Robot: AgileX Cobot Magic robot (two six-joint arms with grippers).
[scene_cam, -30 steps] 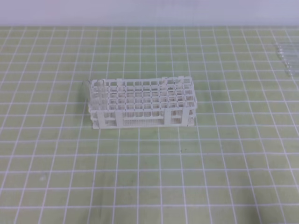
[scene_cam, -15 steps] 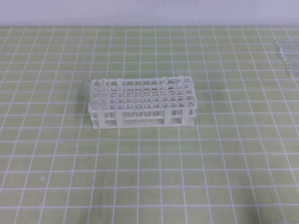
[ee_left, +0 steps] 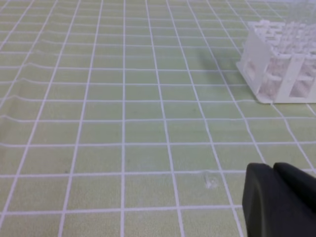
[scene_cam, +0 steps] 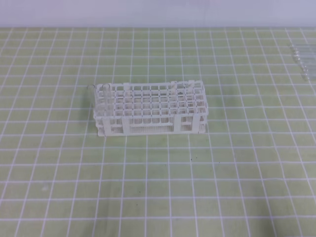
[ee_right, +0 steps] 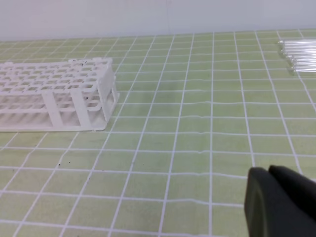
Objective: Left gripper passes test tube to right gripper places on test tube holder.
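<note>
I judge that the task has not properly begun. My left gripper [ee_left: 279, 197] shows only as black fingertips at the bottom right of its own wrist view, jaws pressed together on nothing, low over the near part of the worktop [scene_cam: 158, 187]. My right gripper [ee_right: 281, 200] is in the same state: jaws pressed together, empty, low over the worktop.

The test tube holder [scene_cam: 148, 107] stands near the middle of the worktop, its long side parallel to the near edge. A few clear tubes seem to stand in its holes already, at the left end, though they are faint and I cannot count them.

The loose test tubes [scene_cam: 302, 58] lie in a small bundle on their sides by the far right corner of the worktop, well apart from the holder. In my right wrist view the same bundle [ee_right: 298, 49] shows near the right edge. Which single tube I am meant to take I cannot tell.

The next move, as I read it, calls for my left gripper to spread its jaws and travel across to that bundle, a long reach over the middle. Clear glass lying tube against tube will roll and slip, so I should close on one tube squarely, near its middle.

The worktop is covered with a yellow-green mat ruled in white squares, slightly rippled in my left wrist view. A plain pale wall [scene_cam: 158, 12] runs behind the far edge.
</note>
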